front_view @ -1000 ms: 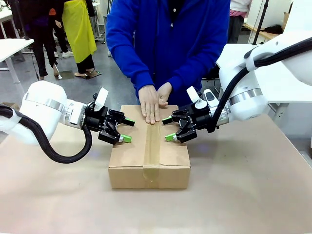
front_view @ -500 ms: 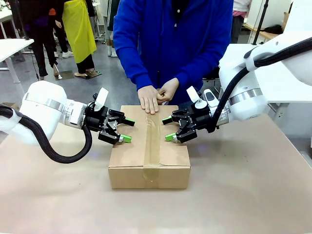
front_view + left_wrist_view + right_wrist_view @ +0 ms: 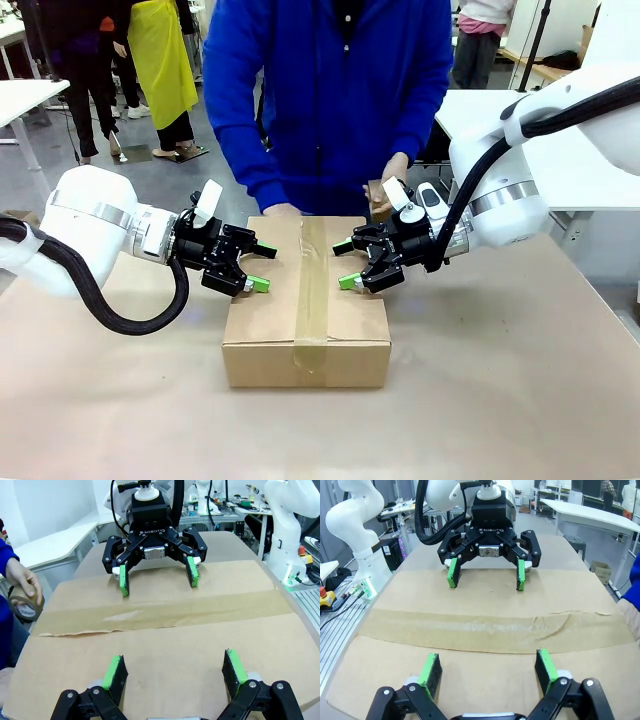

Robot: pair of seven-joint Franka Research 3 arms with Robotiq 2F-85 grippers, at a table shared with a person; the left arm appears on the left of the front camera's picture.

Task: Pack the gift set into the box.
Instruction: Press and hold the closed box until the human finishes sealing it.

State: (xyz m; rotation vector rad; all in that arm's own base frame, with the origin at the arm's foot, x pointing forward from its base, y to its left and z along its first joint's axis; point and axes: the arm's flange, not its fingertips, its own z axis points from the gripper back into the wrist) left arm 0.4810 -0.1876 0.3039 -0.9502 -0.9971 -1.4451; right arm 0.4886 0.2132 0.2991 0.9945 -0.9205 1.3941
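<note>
Box shut and taped, both grippers hovering over its lid with jaws apart.

Centre of the front view: the box (image 3: 306, 305) sits on the bench (image 3: 520, 400), flaps closed, a strip of brown tape (image 3: 312, 280) running down the middle seam and over the near edge. The left gripper (image 3: 252, 268) hangs over the lid's left half, jaws spread and empty; the right gripper (image 3: 346, 263) mirrors it over the right half, jaws spread and empty too. In the left wrist view the green fingertips (image 3: 116, 671) sit just above the cardboard, facing the other gripper across the tape. The gift set can't be seen. At the far edge, the person's hand (image 3: 388, 190) holds a tape roll (image 3: 24, 608).
</note>
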